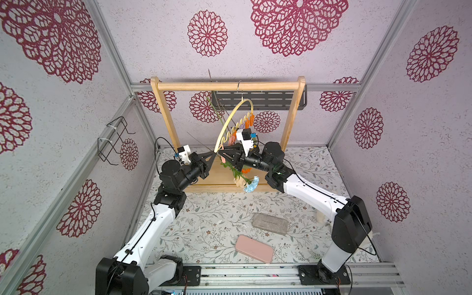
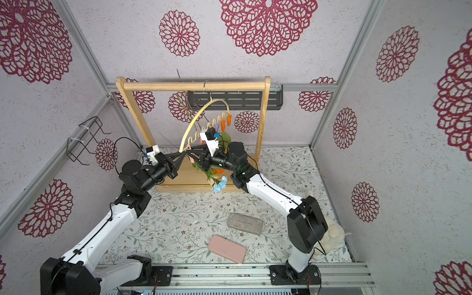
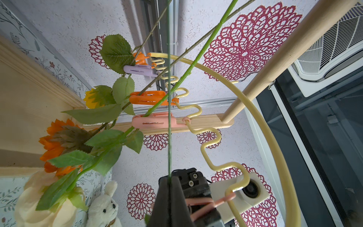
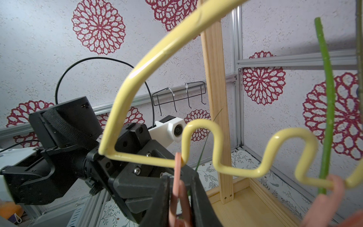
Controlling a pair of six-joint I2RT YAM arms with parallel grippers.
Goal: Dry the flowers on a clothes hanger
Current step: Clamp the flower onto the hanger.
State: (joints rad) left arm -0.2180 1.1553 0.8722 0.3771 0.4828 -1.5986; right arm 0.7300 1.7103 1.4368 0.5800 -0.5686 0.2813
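The pale yellow clothes hanger (image 1: 231,118) (image 2: 196,117) hangs tilted from the wooden rail. In the left wrist view its lilac clip (image 3: 139,70), orange clip (image 3: 147,97) and pink clip (image 3: 153,121) each hold a stem, with the sunflower (image 3: 89,98), orange bloom (image 3: 53,145) and cream rose (image 3: 33,196) hanging below. The light blue bloom (image 1: 251,184) hangs low by the rack base. My left gripper (image 3: 169,177) (image 1: 214,152) is shut on a thin green stem (image 3: 169,118). Tip to tip with it, my right gripper (image 4: 180,188) (image 1: 221,152) is shut on the end pink clip (image 4: 177,173).
The wooden rack frame (image 1: 229,85) stands at the back, with a black wall rack (image 1: 258,99) behind it and a wire rack (image 1: 115,140) on the left wall. A grey pad (image 1: 270,223) and a pink case (image 1: 254,249) lie on the table. A plush toy (image 2: 332,229) sits behind the right arm.
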